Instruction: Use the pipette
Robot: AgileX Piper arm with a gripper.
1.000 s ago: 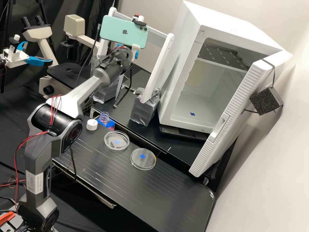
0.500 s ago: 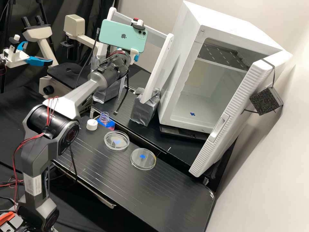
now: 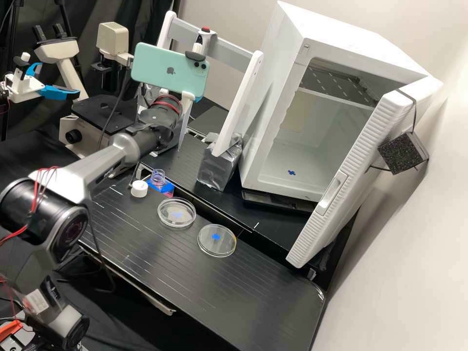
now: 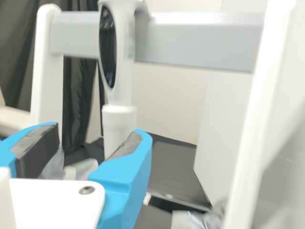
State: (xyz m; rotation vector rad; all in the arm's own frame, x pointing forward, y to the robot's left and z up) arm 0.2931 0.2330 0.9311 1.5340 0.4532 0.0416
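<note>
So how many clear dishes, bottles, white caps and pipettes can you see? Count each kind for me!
Clear dishes: 2
Bottle: 1
White cap: 1
Pipette: 1
Total: 5

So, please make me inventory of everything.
pipette: 1, white, on rack
rack: 1, white-grey, beside cabinet
cabinet: 1, white, behind bench
blocks: 2, silver, under rack
Petri dishes: 2, clear, on bench
bottle: 1, clear, beside cap
cap: 1, white, on bench
microscope: 1, beige, behind arm
phone: 1, green, on wrist
box: 1, black, on cabinet door
bench: 1, black, foreground
second arm: 1, white-blue, far left
arm: 1, grey, beside bench
pincer: 1, white-blue, before pipette
</note>
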